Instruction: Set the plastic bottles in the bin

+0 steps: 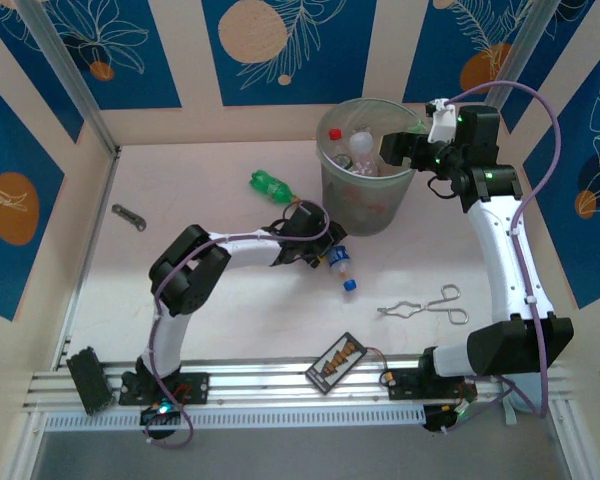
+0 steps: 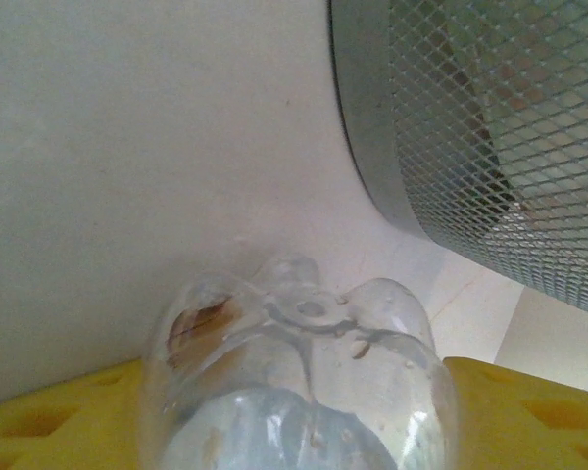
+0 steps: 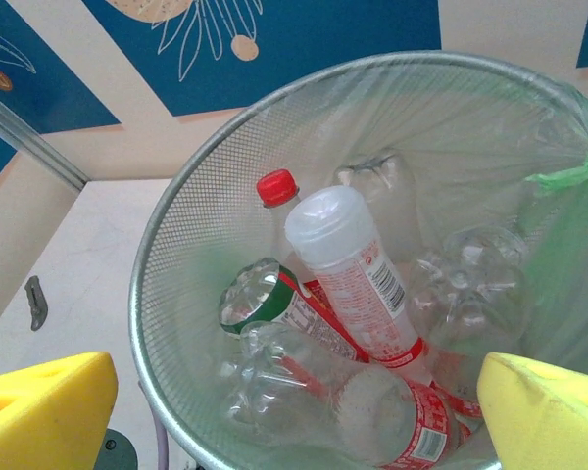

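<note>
Left gripper (image 2: 292,382), centre of the overhead frame, low over the table (image 1: 210,310); yellow pads (image 2: 49,416) stand on either side of a clear bottle (image 2: 304,372) whose lobed base fills the bottom of the wrist view; pads look to meet its sides, but pressing or not, cannot tell. Overhead, a blue-labelled bottle (image 1: 340,260) with a blue cap lies at that gripper's tip, just below and left of the bin (image 1: 332,180); same bottle or another, cannot tell.

Right gripper (image 3: 296,406) hangs over the bin's rim, upper right of centre overhead; fingers wide apart, nothing between them.

Bin upright, mesh wall with liner; inside, a heap of bottles: white-capped red-labelled bottle (image 3: 348,264) leaning at centre; red-capped bottle (image 3: 277,188) behind it; more clear ones around them.

Green bottle (image 1: 273,186) on its side on the table, left of the bin, apart from it.

Scissors (image 1: 425,305) lower right; black card (image 1: 336,360) at the near edge.
</note>
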Available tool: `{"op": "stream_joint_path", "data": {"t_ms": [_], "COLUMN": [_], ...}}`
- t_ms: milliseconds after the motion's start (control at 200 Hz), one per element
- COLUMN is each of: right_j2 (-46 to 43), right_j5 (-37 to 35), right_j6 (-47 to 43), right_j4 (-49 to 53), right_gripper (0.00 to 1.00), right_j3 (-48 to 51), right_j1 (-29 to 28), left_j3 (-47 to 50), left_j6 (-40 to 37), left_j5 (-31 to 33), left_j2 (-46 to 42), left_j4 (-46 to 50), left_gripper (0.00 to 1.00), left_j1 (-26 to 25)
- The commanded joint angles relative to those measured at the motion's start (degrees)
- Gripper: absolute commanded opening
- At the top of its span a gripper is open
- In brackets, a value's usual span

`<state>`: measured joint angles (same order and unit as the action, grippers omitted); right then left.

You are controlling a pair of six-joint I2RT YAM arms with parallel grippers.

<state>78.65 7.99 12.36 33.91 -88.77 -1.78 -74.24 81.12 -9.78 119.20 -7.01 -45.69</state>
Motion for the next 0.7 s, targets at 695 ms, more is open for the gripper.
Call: {"op": "stream_joint_path", "data": {"t_ms": [695], "right_j2": [-4.4], "right_j5": [6.9], "right_j6": [1.1], "right_j4": [4.6], "right_gripper": [0.89], "right_j3": [0.2], "right_j1": [0.3], "left_j3": [17.0], "left_j6": [-2.2], "left_j5": [4.9], "left_j2": [-18.6], "left_j4": [-5.9], "left_gripper": [0.58], "left_j1": [4.7]}}
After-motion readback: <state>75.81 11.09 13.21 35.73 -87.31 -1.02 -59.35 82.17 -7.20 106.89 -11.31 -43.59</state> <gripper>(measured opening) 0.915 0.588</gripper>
